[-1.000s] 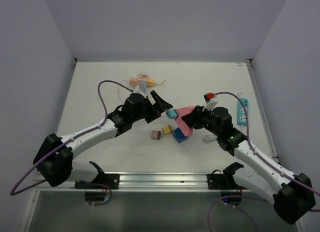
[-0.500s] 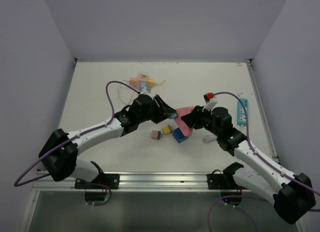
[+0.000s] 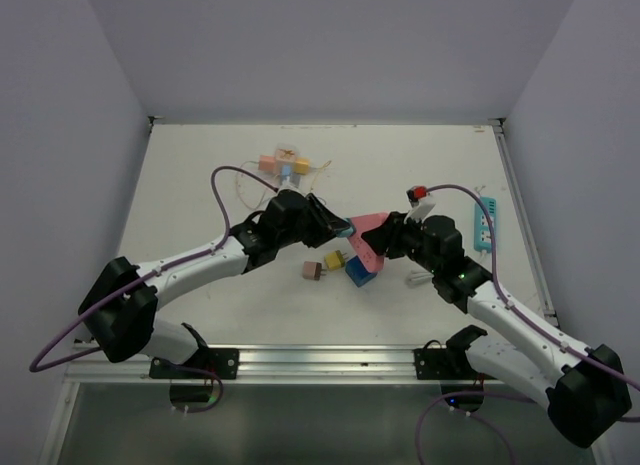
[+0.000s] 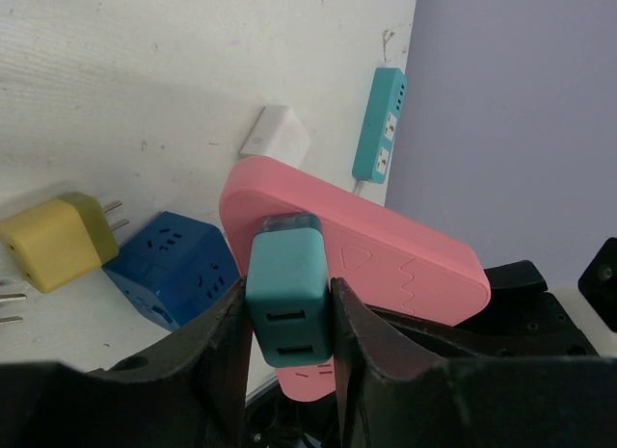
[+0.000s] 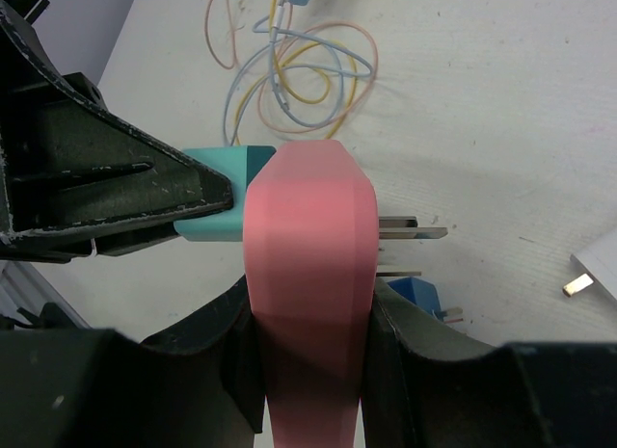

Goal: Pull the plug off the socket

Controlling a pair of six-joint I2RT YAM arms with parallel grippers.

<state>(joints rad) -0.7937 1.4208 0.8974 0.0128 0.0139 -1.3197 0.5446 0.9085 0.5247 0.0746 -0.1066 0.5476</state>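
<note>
Protruding off the pink socket (image 5: pixel 308 226), the teal plug (image 4: pixel 287 292) is pinched at its edges by the left end effector (image 4: pixel 287 318), the socket by the right end effector (image 5: pixel 310 344).

My left gripper (image 4: pixel 287 308) has both fingers (image 4: pixel 224 347) pressed against the sides of the teal plug (image 4: pixel 287 292), its 2 slots facing me. The plug sits in the pink socket block (image 4: pixel 386 255) just past the fingertips. Left of the hand lie a blue cube adapter (image 4: pixel 174 270) and a yellow plug (image 4: pixel 48 246). Farther ahead are a white adapter (image 4: pixel 275 135) and a teal power strip (image 4: pixel 378 123).
</note>
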